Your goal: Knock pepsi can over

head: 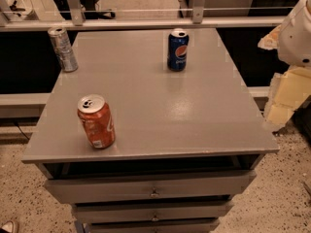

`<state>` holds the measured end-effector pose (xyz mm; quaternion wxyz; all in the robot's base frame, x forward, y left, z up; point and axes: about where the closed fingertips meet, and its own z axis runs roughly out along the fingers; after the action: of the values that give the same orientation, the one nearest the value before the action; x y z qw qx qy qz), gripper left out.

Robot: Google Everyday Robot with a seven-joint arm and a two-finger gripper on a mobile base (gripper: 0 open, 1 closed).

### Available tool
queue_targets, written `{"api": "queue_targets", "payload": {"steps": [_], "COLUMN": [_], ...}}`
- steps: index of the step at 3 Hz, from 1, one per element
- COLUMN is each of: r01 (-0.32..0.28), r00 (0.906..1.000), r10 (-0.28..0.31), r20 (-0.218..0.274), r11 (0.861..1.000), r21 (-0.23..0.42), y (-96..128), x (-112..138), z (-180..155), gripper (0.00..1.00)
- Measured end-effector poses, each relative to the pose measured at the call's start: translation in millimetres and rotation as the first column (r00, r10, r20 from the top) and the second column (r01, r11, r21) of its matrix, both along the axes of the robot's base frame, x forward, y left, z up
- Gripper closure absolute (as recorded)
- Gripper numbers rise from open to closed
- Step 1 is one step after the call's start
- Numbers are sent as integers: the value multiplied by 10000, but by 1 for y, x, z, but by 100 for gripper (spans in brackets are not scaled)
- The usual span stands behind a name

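Grey tabletop (194, 110) of a drawer cabinet, seen from the front and somewhat above, with three cans on it.

Pepsi can (178, 50): upright near the far edge of the tabletop, a little right of its middle. Dark blue body, round red-white-blue logo turned toward the camera, silver top with the tab showing. Bare tabletop all round it, touching no other thing.

Orange-red soda can (96, 122): upright near the front-left corner of the tabletop, close to the front edge, silver top visible, white lettering on its side.

Slim silver can (63, 49): upright at the far-left corner of the tabletop, just beside the left edge. Well apart from both other cans.

Claw (286, 93): off the tabletop altogether, beyond its right edge and about level with its middle depth; pale yellowish, partly cut by the picture's edge. How far open, cannot tell. Touching none of the three cans and well apart from the pepsi can. Above it, a rounded white arm housing (299, 33), also outside the tabletop's right edge, toward the far-right corner.

Under the tabletop's front edge, stacked grey drawers (154, 188) with small central knobs, the top one standing slightly open. Past the far edge of the tabletop, a pale horizontal rail (146, 23). Below and to either side of the tabletop, speckled floor (282, 188).
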<state>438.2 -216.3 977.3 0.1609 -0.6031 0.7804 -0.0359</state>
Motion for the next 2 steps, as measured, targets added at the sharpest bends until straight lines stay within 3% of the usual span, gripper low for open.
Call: {"api": "queue_targets", "payload": {"steps": [1, 2], "r01": [-9, -74], "r00": [10000, 9978], "r10": [9, 42], "r20": [96, 668], "r11": [10000, 9989], "r21": [52, 471], "y": [0, -3], "x": [2, 26], "z": [1, 1], "gripper": [0, 0]}}
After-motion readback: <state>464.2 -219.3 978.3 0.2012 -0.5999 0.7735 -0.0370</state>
